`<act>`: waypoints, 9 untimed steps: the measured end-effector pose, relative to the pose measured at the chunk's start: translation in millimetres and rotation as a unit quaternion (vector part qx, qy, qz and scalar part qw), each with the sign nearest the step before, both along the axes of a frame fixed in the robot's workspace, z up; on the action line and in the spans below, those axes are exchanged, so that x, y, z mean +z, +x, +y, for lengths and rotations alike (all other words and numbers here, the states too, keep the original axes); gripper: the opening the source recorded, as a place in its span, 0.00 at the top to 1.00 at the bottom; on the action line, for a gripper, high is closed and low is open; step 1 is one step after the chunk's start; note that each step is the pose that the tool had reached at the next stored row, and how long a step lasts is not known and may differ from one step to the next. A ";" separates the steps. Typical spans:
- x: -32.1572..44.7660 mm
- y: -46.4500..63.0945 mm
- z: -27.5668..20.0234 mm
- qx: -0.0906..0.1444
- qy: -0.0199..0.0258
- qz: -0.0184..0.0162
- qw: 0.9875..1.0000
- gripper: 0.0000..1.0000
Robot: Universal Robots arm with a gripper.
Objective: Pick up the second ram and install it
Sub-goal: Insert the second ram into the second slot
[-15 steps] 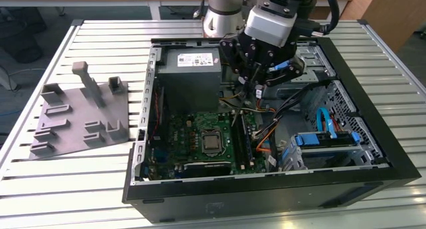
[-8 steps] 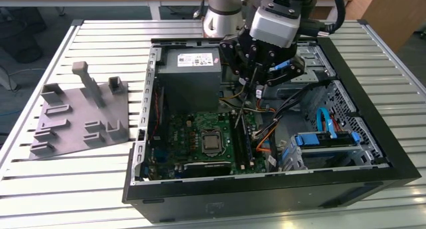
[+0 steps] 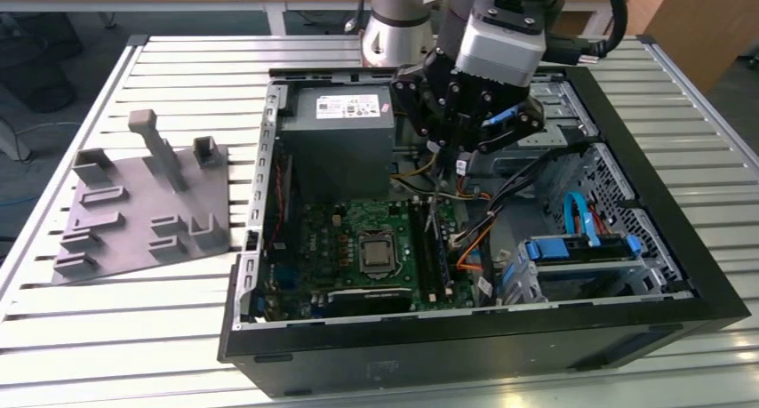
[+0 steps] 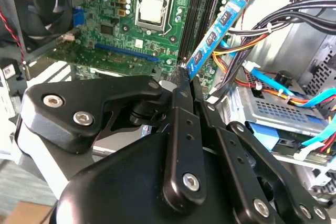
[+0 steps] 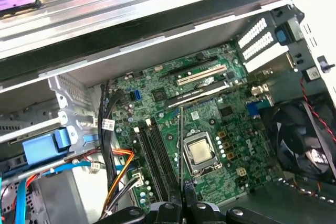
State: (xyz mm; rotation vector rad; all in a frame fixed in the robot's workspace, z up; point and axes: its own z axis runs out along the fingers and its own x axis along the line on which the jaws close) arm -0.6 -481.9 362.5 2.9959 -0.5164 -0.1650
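Note:
My gripper (image 3: 457, 162) hangs inside the open computer case (image 3: 664, 248), above the motherboard (image 3: 344, 248) and just beyond the end of the long black memory slots (image 3: 429, 244). It is shut on the second ram (image 4: 214, 32), a narrow blue-green board with small labels that sticks out from between the fingertips (image 4: 181, 80) toward the slots (image 4: 203, 3). In the first wrist view the ram (image 5: 181, 145) shows edge-on as a thin line over the board, beside the slots (image 5: 153, 153) and the processor socket (image 5: 199, 151). It hangs clear of the slots.
A grey power supply (image 3: 338, 124) sits at the back of the case. Orange and black cables (image 3: 472, 248) and a blue drive caddy (image 3: 581, 248) lie to the exterior view's right of the slots. A case fan (image 5: 302, 140) is close by. A grey fixture (image 3: 148, 204) stands on the slatted table.

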 end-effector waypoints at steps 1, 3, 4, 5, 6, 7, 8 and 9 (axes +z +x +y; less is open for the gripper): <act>0.0 0.0 0.0 0.005 0.000 0.000 1.000 0.86; 0.0 0.0 0.0 0.015 0.000 0.000 1.000 0.86; 0.0 0.0 0.0 0.020 0.000 0.000 1.000 0.86; 0.0 0.0 0.0 0.025 0.000 0.000 1.000 0.86; 0.0 0.0 0.0 0.030 0.000 0.000 1.000 0.86; -0.1 0.0 0.0 0.035 0.000 0.000 0.999 0.86; 0.0 0.0 0.0 0.040 0.000 0.000 0.999 0.86; 0.0 0.0 0.0 0.045 0.000 0.000 0.999 0.86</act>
